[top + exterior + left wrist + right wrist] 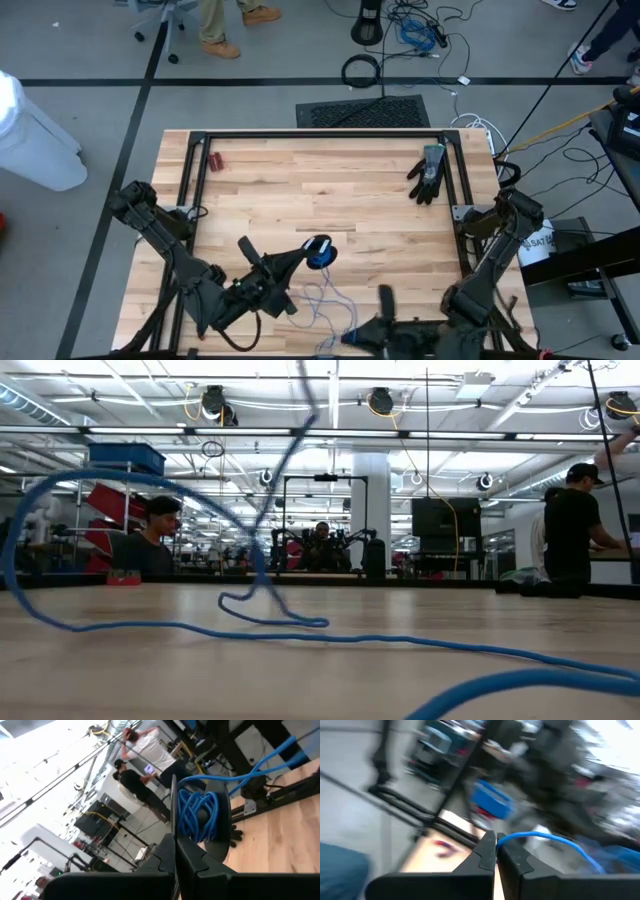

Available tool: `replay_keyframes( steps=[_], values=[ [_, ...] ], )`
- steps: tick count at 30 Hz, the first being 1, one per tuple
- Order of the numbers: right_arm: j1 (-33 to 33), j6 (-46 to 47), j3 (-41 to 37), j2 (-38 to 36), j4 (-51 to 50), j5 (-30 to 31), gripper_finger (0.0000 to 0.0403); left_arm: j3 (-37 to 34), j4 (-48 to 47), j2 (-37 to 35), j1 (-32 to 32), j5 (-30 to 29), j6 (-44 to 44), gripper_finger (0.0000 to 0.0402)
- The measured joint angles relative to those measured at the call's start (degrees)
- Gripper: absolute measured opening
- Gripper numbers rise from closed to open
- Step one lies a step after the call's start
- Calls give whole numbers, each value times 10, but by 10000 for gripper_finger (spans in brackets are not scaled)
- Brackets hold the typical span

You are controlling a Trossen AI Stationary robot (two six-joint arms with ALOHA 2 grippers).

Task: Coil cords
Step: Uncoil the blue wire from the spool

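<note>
The cord is a thin blue cable. Part of it sits as a small coil (320, 250) (197, 815) on a black spool held at the fingertips of my left gripper (304, 256) (175, 837), which is shut and held above the table's near middle. From the coil a strand (322, 292) drops in slack loops to the table (300, 635) and runs on to my right gripper (352, 336) (495, 845), shut at the near edge. The plug and the dark end do not show. My left gripper carries the coil (192, 827), several turns wound around the black spool that its shut fingertips hold. The fingers lie about level. The coil is lifted clear of the table, and one strand (260, 765) leads away from it. The turns hide whether an end is pinched. My right gripper pinches one strand of the cord between its two fingertips (501, 840). The fingers lie about level and point toward the table's far left. The strand arcs away slack from the tips (555, 837), clear of the table there.
A black glove (428, 175) lies at the far right of the wooden table (300, 190), and small red pliers (215, 160) at the far left. A black frame (320, 134) edges the table. People stand in the room beyond (575, 525).
</note>
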Motion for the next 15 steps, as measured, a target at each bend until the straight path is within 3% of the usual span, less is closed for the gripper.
replay_keyframes(
  steps=[5, 15],
  values=[
    [20, -14, 0, -14, -42, 162, 0, 0, -1, 0, -23, 2, 18, 0],
    [20, 3, 0, -20, -122, 291, 0, 0, -1, 0, -50, 15, 35, 0]
  ],
)
